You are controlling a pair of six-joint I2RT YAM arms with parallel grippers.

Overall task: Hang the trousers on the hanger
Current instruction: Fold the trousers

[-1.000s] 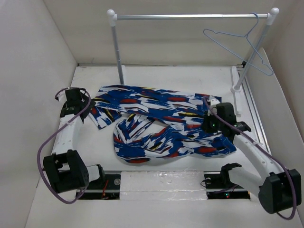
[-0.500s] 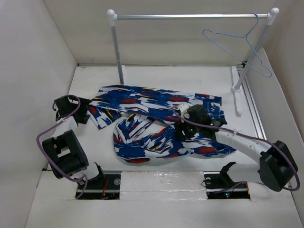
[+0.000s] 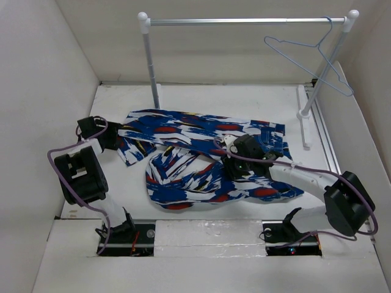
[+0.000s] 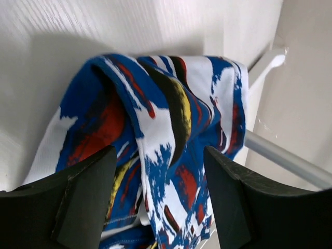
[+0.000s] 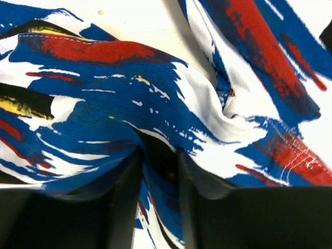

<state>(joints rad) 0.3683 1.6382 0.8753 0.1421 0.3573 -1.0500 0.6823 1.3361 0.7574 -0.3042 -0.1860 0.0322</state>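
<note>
left gripper (image 4: pixel 160 155): opened wide, nothing gripped; edge of the trousers (image 3: pixel 201 159) is seen just ahead of it
right gripper (image 5: pixel 158 171): nearly closed, a fold of the trousers is pinched
hanger (image 3: pixel 292 43): hung on rail (image 3: pixel 244 21), well beyond right gripper

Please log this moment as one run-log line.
left gripper open at trousers | right gripper shut on trousers | hanger bare on rail

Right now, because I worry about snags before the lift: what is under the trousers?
Only the white table shows around the trousers. Whatever lies beneath the crumpled cloth is covered and cannot be seen. On top, the right gripper pinches a fold.
</note>
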